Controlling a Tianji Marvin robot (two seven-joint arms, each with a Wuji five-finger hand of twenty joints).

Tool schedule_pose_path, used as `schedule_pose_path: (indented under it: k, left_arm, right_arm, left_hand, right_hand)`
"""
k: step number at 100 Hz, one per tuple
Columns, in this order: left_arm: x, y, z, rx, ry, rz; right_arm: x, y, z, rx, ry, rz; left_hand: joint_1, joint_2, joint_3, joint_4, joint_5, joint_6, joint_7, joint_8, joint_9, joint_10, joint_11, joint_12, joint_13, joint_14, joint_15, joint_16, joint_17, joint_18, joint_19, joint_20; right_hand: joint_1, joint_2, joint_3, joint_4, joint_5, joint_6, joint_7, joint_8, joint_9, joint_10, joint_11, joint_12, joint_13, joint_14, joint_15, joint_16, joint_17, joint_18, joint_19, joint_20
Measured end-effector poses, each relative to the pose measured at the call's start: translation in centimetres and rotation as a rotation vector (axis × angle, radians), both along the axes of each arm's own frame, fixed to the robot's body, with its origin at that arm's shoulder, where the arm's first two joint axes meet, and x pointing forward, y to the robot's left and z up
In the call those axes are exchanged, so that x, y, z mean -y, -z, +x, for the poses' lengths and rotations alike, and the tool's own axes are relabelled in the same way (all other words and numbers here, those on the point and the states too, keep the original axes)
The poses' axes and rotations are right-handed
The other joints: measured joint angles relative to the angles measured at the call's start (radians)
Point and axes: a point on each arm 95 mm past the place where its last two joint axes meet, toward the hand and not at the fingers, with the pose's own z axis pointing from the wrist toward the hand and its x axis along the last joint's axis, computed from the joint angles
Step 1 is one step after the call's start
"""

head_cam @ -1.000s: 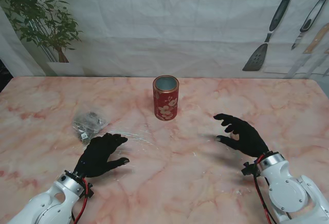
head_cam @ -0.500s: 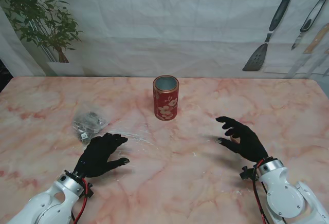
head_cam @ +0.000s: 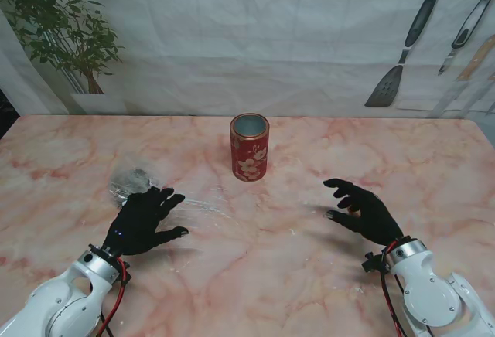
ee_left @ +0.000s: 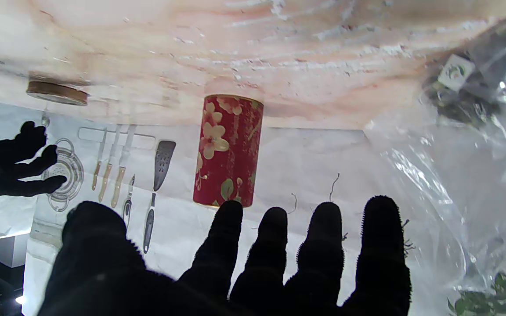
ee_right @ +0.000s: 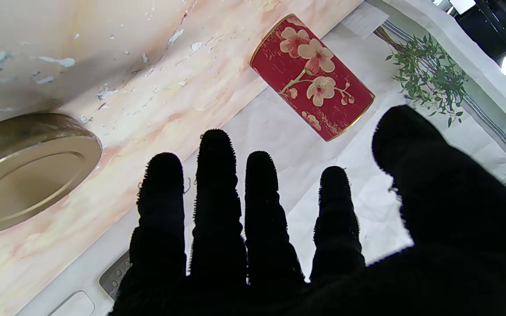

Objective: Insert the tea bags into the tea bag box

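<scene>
Stand-camera view: the pink marbled desk (head_cam: 255,260) is seen to carry everything well spaced, which is judged to leave both arms free room. The red flowered tea bag box (head_cam: 249,147) is stood upright at the middle, farther from me than both hands, its mouth uncovered so that bags can be dropped in from either side. Its gold lid (ee_right: 24,171) is shown lying flat on the desk in the right wrist view, set aside out of the way. The clear bag of tea bags (head_cam: 131,182) is placed to the left, just beyond the left robot hand (head_cam: 143,222), whose fingers are spread over it with nothing gripped, apparently for a pick. The right robot hand (head_cam: 363,209) is held empty, fingers apart, well clear of the box.
</scene>
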Motion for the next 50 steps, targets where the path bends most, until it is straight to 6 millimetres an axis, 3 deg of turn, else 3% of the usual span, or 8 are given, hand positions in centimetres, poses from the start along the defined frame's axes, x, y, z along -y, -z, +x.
schedule_pose_path:
  k: [8,20,32,50]
  left_arm:
    - [-0.2,-0.6,0.4,0.024,-0.009,0.015]
    - [-0.3,-1.8,0.9,0.054,-0.025,0.038]
    - [-0.5,-2.6,1.5,0.067,-0.032,0.043]
    - [-1.2,-3.6,2.5,0.058,-0.054,0.038]
  right_arm:
    - [0.0,0.0,0.0,-0.005,-0.004,0.0]
    - [-0.1,0.1,0.0,-0.006,-0.005,-0.001]
    - [-0.2,0.2,0.1,-0.008,-0.006,0.001]
    - [-0.2,0.3,0.0,-0.016,-0.008,0.005]
  left_hand:
    - [0.0,0.0,0.0,0.0,0.0,0.0,0.0,0.0,-0.013,0.0,-0.004,0.0,0.001,0.0,0.016,0.025,0.015,0.004,0.061,0.055]
    - [0.0,-0.001,0.0,0.0,-0.001,-0.001,0.0,0.0,-0.04,0.0,-0.001,0.0,0.014,0.033,0.053,0.087,0.054,-0.002,0.15,0.153]
    - [0.0,-0.001,0.0,0.0,-0.002,-0.002,0.0,0.0,-0.05,0.007,-0.001,0.0,0.014,0.038,0.096,0.145,0.081,-0.042,0.219,0.232]
    - [0.0,-0.001,0.0,0.0,-0.002,-0.004,0.0,0.0,-0.05,0.007,-0.001,0.0,0.015,0.048,0.144,0.231,0.115,-0.068,0.332,0.342]
  right_hand:
    - [0.0,0.0,-0.014,0.0,0.0,0.0,0.0,0.0,0.0,0.0,0.0,0.0,0.0,0.0,0.0,0.0,0.0,0.0,0.0,0.0]
    - [0.0,0.0,-0.024,0.0,0.0,0.0,0.0,0.0,0.0,0.0,0.0,0.0,0.0,0.0,0.0,0.0,0.0,0.0,-0.001,0.003]
    - [0.0,0.0,-0.024,0.0,0.0,0.0,-0.002,0.0,0.0,0.0,0.0,0.0,0.0,0.0,0.0,0.0,0.0,0.0,-0.001,0.011]
    - [0.0,0.0,-0.024,0.0,0.0,0.0,-0.006,0.0,0.0,0.0,0.0,0.0,0.0,0.0,0.0,0.0,0.0,0.0,-0.001,0.012]
